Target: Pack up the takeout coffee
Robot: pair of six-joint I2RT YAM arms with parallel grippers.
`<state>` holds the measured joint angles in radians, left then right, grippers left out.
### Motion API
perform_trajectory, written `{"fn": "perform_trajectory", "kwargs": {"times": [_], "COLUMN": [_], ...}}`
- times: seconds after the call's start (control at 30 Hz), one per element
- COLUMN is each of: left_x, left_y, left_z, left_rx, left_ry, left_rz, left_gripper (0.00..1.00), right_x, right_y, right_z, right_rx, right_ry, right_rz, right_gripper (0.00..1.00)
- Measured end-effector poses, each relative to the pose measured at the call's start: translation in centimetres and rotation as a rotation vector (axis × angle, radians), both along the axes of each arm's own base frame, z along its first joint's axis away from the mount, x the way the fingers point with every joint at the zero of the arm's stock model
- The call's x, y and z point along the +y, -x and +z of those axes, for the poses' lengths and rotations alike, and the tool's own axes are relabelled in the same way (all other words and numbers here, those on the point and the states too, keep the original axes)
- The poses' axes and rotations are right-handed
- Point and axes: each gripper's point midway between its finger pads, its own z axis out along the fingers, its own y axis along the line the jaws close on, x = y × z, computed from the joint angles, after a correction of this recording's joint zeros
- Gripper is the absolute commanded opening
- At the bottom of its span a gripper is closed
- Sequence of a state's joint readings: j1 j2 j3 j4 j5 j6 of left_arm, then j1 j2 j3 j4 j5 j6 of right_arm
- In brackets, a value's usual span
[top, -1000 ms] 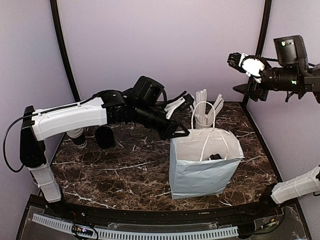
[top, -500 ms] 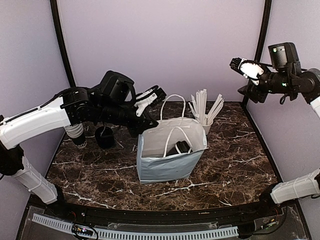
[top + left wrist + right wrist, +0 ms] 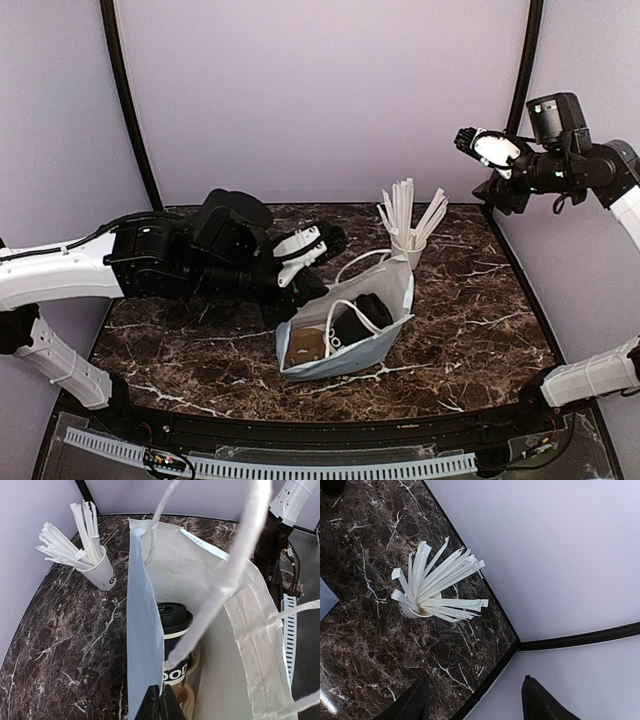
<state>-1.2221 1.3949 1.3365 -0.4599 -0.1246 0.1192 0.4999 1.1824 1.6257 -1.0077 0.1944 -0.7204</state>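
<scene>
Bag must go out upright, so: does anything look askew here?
Yes. The paper bag slumps sideways, its edge pinched by the left end effector, so the takeout coffee inside looks tilted, not upright.

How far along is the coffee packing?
Done: the takeout coffee is inside the paper bag. In hand: the left gripper is shut on the bag's wall, and the bag leans over. The right gripper is open, holding nothing. Left: probably stand the bag upright and release.

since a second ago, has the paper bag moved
Yes. The paper bag has gone left and tipped over. It stood upright squarely in front of the cup of white sticks; now it lies tilted at that cup's front left.
</scene>
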Motion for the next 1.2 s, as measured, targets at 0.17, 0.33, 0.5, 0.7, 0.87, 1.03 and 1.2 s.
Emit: {"fn": "perform_trajectory", "kwargs": {"times": [0.17, 0.33, 0.5, 0.7, 0.87, 1.03, 1.2], "left_x": [-0.6, -1.4, -1.8, -2.2, -2.3, -2.3, -2.6], "left_y": [3.6, 6.7, 9.2, 10.4, 10.2, 9.6, 8.8], "left_z": [-0.2, -0.9, -1.9, -2.3, -2.2, -1.9, -1.7], "left_rx": [0.006, 0.029, 0.080, 0.132, 0.132, 0.111, 0.105], "left_ry": [0.018, 0.023, 0.021, 0.043, 0.057, 0.063, 0.069], "left_rz": [-0.062, -0.116, -0.162, -0.168, -0.157, -0.131, -0.090], "left_gripper": [0.03, 0.04, 0.04, 0.03, 0.02, 0.00, 0.00], "right_x": [0.4, 0.8, 0.9, 0.9, 1.2, 4.0, 9.1], "right_y": [-0.4, -0.9, -1.2, -1.2, -0.9, 1.8, 8.9], "right_z": [-0.9, -1.7, -2.2, -2.3, -2.5, 1.2, 8.3], "right_rx": [0.027, 0.053, 0.067, 0.069, 0.085, 0.119, 0.059], "right_ry": [0.008, 0.016, 0.024, 0.025, 0.021, -0.088, -0.262], "right_rz": [0.008, 0.013, 0.013, 0.012, 0.030, 0.221, 0.570], "right_gripper": [0.64, 0.64, 0.65, 0.65, 0.63, 0.49, 0.43]}}
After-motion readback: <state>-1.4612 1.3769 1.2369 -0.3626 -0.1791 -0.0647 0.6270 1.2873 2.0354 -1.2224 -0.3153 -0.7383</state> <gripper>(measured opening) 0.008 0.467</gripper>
